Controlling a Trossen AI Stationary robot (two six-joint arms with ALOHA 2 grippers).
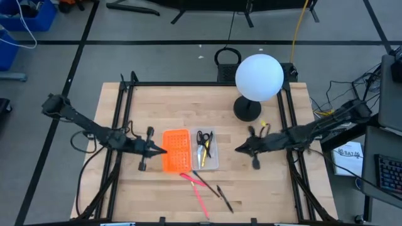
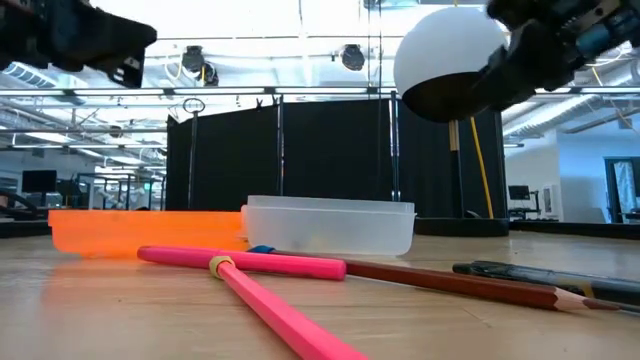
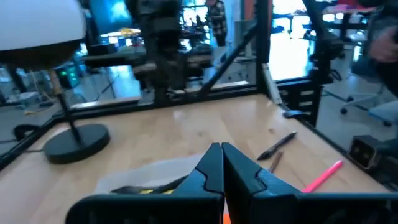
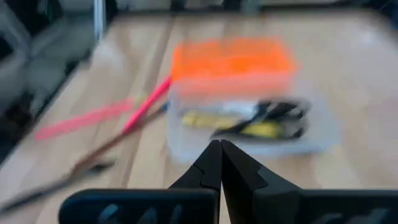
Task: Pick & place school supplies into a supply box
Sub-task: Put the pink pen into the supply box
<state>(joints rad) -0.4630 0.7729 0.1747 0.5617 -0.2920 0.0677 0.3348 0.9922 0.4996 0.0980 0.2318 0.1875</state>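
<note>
- The supply box [image 1: 208,150], a clear plastic tray, sits near the middle of the bench [image 1: 188,100], touching the orange perforated panel [image 1: 176,149] at its 9 o'clock side.
- Inside the tray lie the black-handled scissors [image 1: 203,137] and a yellow pen [image 1: 201,152]; the right wrist view shows them side by side [image 4: 267,118].
- 2 pink pens [image 1: 200,191] lie crossed on the bench at 6 o'clock of the tray, outside it, with a brown pencil [image 2: 450,283] and a black pen [image 1: 225,198] just beside them.
- The left gripper [image 1: 164,151] hovers over the 9 o'clock edge of the orange panel, its jaws clenched on nothing.
- The right gripper [image 1: 237,149] hangs at 3 o'clock of the tray, apart from it, jaws pressed together and empty.
- A lamp with a white globe [image 1: 259,76] and round black base [image 1: 247,110] stands at 1 o'clock of the tray.
</note>
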